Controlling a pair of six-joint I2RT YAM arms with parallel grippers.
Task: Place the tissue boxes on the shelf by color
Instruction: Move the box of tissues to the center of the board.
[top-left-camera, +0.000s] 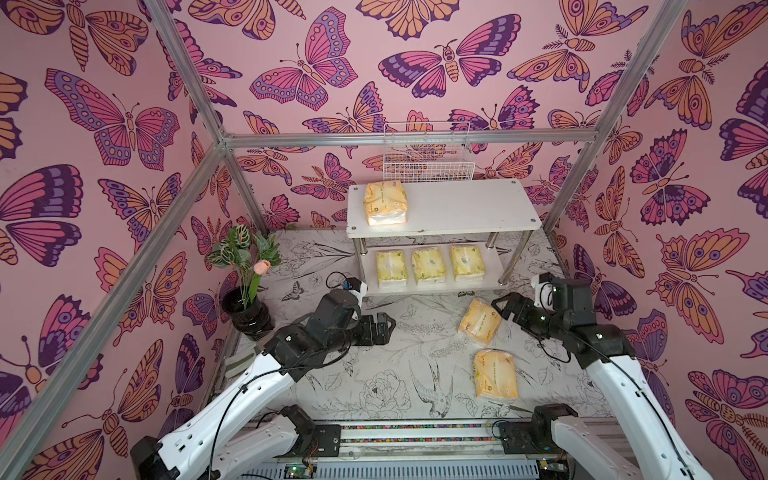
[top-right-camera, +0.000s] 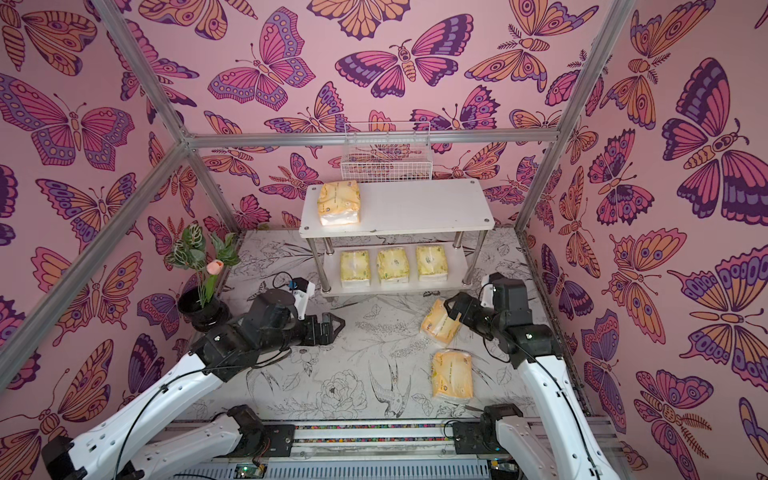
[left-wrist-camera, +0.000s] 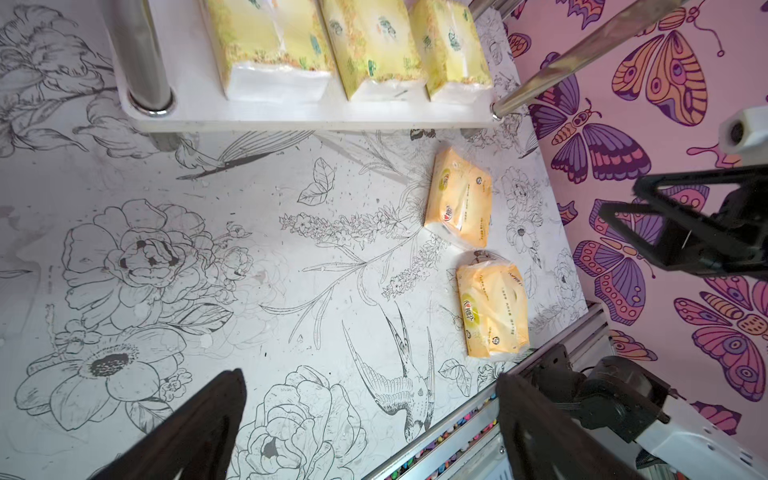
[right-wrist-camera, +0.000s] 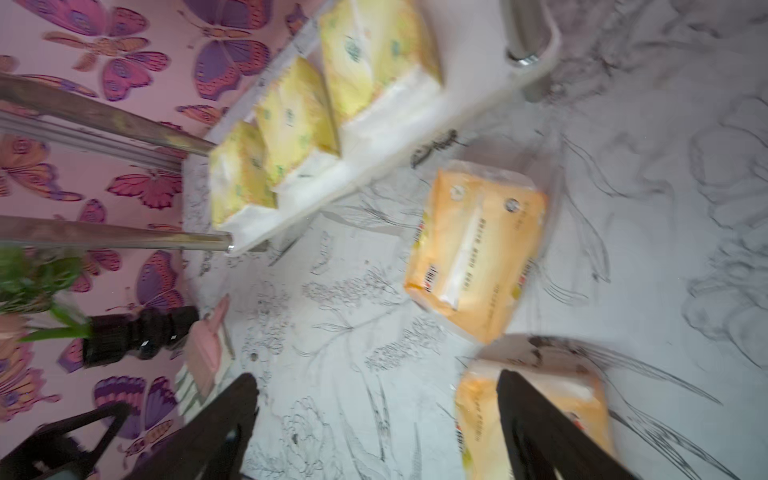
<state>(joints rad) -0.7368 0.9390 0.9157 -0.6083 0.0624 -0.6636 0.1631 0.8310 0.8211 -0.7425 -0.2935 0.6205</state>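
Pink butterfly-print walls and an aluminium frame enclose a counter (top-left-camera: 374, 361) covered in line-drawn flowers and birds.

- Shelf (top-left-camera: 465, 208): white, two boards on chrome legs, at the back of the counter.
- Lower board: three pale lemon-yellow tissue packs (top-left-camera: 429, 264) in a row. They fill it, so that colour appears done.
- Top board: one orange tissue pack (top-left-camera: 385, 203) at the left end. The bare space to its right looks kept for the other two.
- Unshelved: a farther orange pack (top-left-camera: 479, 322) lies tilted just before the shelf, and a nearer orange pack (top-left-camera: 495, 375) lies toward the arm bases. The two are close but apart.
- Right gripper (top-left-camera: 500, 309): jaws spread and empty, at the farther pack's right edge, but still high above the counter and moving.
- Left gripper (top-left-camera: 390, 329): jaws wide apart and empty, over mid-counter, clear of both packs.
- White wire basket (top-left-camera: 428, 162): on the wall just behind the top board's rear edge; a pack set too deep could meet it.
- Black vase (top-left-camera: 245, 311) with an artificial plant: far left, well apart from the work.
- Obstruction: the top board's front edge and the right chrome legs stand between the packs and their spot, so a lift must clear them.
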